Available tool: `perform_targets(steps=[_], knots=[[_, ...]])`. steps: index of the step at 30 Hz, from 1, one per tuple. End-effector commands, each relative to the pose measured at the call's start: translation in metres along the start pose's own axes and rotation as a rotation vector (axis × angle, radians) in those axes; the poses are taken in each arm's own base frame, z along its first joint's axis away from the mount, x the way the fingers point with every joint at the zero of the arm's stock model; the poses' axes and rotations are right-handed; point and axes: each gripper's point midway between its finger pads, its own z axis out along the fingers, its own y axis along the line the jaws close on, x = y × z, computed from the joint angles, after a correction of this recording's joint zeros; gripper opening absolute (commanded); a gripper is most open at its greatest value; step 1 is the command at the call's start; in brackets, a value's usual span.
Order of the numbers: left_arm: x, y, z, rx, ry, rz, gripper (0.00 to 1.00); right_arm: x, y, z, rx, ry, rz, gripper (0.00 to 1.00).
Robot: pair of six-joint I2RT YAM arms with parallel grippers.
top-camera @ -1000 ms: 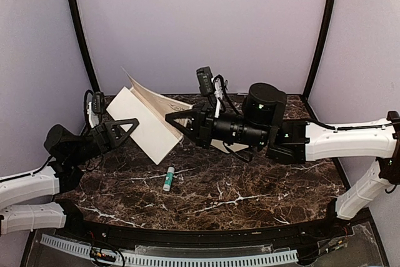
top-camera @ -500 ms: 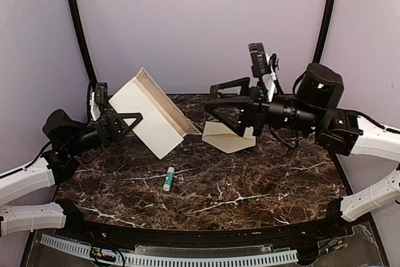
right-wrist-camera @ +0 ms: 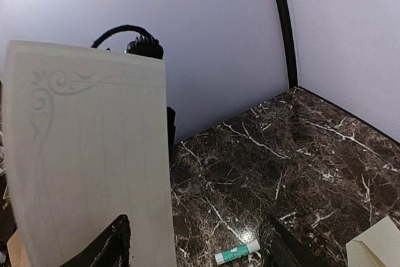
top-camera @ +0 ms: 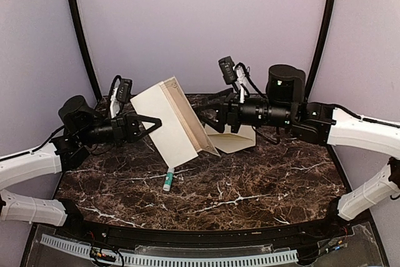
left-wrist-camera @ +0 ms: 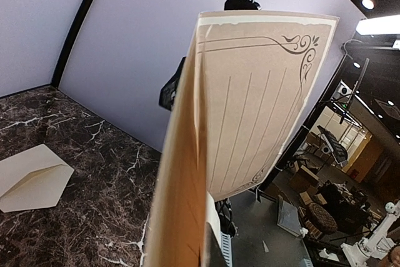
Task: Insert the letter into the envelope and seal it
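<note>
Two steps are both left, as I judge it: the letter is not in the envelope, and nothing is sealed. Nearest, around the middle of the worktop [top-camera: 262, 186], a glue stick [top-camera: 168, 179] lies flat with neither arm on it. Above it and a little toward the left edge, the letter [top-camera: 164, 120] hangs folded and tilted in the air, clenched at its left side by the left jaws, and no part of it touches the worktop. The right jaws stand released just beside the letter's right edge, grasping nothing. Farther back, toward the far edge and partly under the right arm, the envelope [top-camera: 236, 142] lies flat, apart from the letter. The top view shows the letter's plain outer face and a strip of its inner leaf. The left wrist view shows its inner leaf with ornate border and ruled lines, though the paper hides that arm's own fingertips. The right wrist view shows its dark fingers [right-wrist-camera: 115, 245] spread wide, with bare worktop and the glue stick between them, plus one corner of the envelope
</note>
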Motion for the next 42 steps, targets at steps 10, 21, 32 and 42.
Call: perform_targets(steps=[10, 21, 32, 42], knots=[[0.003, -0.001, 0.031, 0.004, 0.062, 0.038, 0.00, 0.022, 0.031, 0.019, -0.243, 0.095, 0.025, 0.62], [0.003, -0.011, 0.039, 0.054, 0.071, 0.038, 0.00, 0.047, 0.023, 0.030, -0.230, 0.144, 0.053, 0.49], [0.004, -0.022, 0.040, 0.096, 0.087, 0.045, 0.00, 0.057, 0.024, 0.030, -0.252, 0.166, 0.051, 0.65], [0.006, -0.030, 0.041, 0.139, 0.121, 0.046, 0.00, 0.051, 0.040, 0.018, -0.335, 0.147, 0.002, 0.67]])
